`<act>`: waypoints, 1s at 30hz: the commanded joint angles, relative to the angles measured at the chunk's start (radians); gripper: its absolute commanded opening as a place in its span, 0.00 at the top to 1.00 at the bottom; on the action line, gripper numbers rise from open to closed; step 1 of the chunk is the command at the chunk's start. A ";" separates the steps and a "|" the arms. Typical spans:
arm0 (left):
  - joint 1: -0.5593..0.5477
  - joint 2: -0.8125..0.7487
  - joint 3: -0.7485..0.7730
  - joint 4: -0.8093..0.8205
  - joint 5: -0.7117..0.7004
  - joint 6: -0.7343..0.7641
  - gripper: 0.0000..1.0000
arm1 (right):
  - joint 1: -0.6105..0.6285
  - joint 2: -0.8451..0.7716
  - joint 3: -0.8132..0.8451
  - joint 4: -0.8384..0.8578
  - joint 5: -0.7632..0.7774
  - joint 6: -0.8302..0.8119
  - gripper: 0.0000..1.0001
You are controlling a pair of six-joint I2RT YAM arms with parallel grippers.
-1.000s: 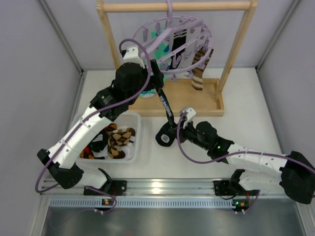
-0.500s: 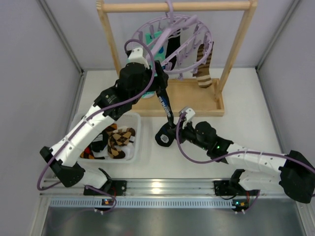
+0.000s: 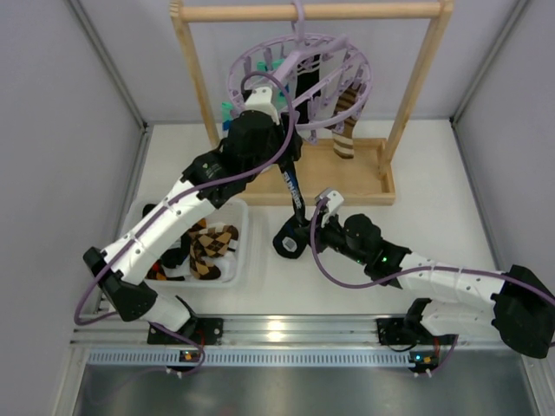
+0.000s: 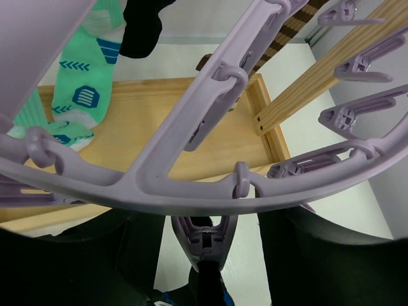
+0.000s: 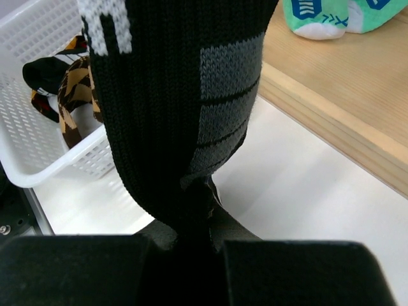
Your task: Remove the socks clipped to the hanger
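The lavender hanger (image 3: 299, 65) hangs from the wooden rack and fills the left wrist view (image 4: 191, 172). My left gripper (image 3: 290, 149) is open, its fingers (image 4: 127, 255) straddling a clip peg (image 4: 204, 239) without pressing it. That peg pinches the top of a long black sock (image 3: 292, 186). My right gripper (image 3: 290, 238) is shut on the sock's lower end (image 5: 185, 115), which is stretched taut. A mint-teal sock (image 4: 83, 95), another black sock (image 3: 308, 80) and a brown striped sock (image 3: 349, 130) hang from other pegs.
The wooden rack frame (image 3: 416, 78) stands at the back on a tray base (image 3: 364, 178). A white basket (image 3: 240, 256) at the left holds argyle and dark socks (image 3: 208, 247); it also shows in the right wrist view (image 5: 44, 159).
My left arm has reached to the right and slightly down, under the hanger ring and around the peg. The hanger has swung slightly. My right gripper has kept its hold in place.
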 commanded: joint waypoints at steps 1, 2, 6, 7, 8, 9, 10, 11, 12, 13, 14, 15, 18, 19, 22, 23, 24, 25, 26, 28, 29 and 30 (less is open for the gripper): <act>-0.002 0.001 0.058 0.052 -0.010 0.030 0.39 | 0.014 0.003 0.031 0.046 -0.018 0.014 1.00; -0.002 0.002 0.064 0.054 -0.013 0.033 0.40 | 0.014 0.006 0.031 0.047 -0.021 0.016 1.00; -0.002 0.016 0.078 0.051 -0.039 0.061 0.42 | 0.016 0.015 0.027 0.055 -0.030 0.016 1.00; -0.002 0.018 0.081 0.052 -0.042 0.068 0.43 | 0.016 0.016 0.027 0.057 -0.030 0.017 1.00; -0.002 0.019 0.084 0.054 -0.044 0.073 0.44 | 0.014 0.018 0.025 0.058 -0.030 0.016 1.00; -0.002 0.021 0.087 0.052 -0.047 0.081 0.46 | 0.016 0.020 0.025 0.061 -0.030 0.016 1.00; -0.002 0.022 0.089 0.052 -0.051 0.082 0.49 | 0.014 0.020 0.024 0.063 -0.030 0.019 1.00; -0.002 0.025 0.093 0.052 -0.053 0.085 0.57 | 0.016 0.021 0.024 0.066 -0.030 0.019 1.00; -0.002 0.028 0.095 0.052 -0.058 0.088 0.60 | 0.016 0.021 0.024 0.066 -0.030 0.017 1.00; -0.002 0.030 0.096 0.052 -0.064 0.087 0.61 | 0.016 0.021 0.024 0.066 -0.032 0.021 1.00; 0.000 0.031 0.096 0.052 -0.064 0.087 0.62 | 0.016 0.018 0.024 0.067 -0.030 0.019 1.00; 0.000 0.034 0.096 0.052 -0.064 0.087 0.63 | 0.014 0.018 0.022 0.066 -0.030 0.019 1.00; -0.002 0.039 0.098 0.052 -0.062 0.084 0.74 | 0.017 0.010 0.018 0.064 -0.030 0.019 1.00; -0.002 0.039 0.098 0.052 -0.061 0.084 0.80 | 0.019 0.003 0.012 0.066 -0.030 0.019 1.00; -0.002 0.045 0.101 0.052 -0.061 0.084 1.00 | 0.019 -0.020 -0.019 0.086 -0.024 0.017 1.00; 0.000 0.048 0.101 0.052 -0.061 0.085 1.00 | 0.017 -0.028 -0.025 0.087 -0.021 0.016 1.00; 0.000 0.048 0.101 0.052 -0.061 0.085 1.00 | 0.019 -0.031 -0.031 0.086 -0.015 0.017 1.00; -0.002 0.048 0.101 0.052 -0.061 0.085 1.00 | 0.017 -0.039 -0.036 0.083 -0.012 0.016 1.00; 0.000 0.050 0.102 0.051 -0.064 0.085 1.00 | 0.017 -0.043 -0.039 0.077 -0.012 0.016 1.00; -0.002 0.053 0.105 0.052 -0.064 0.085 1.00 | 0.017 -0.053 -0.045 0.073 -0.009 0.016 1.00; 0.000 0.053 0.105 0.052 -0.064 0.085 1.00 | 0.017 -0.054 -0.047 0.072 -0.007 0.014 1.00; 0.000 0.053 0.108 0.052 -0.068 0.087 1.00 | 0.019 -0.057 -0.047 0.070 -0.006 0.013 1.00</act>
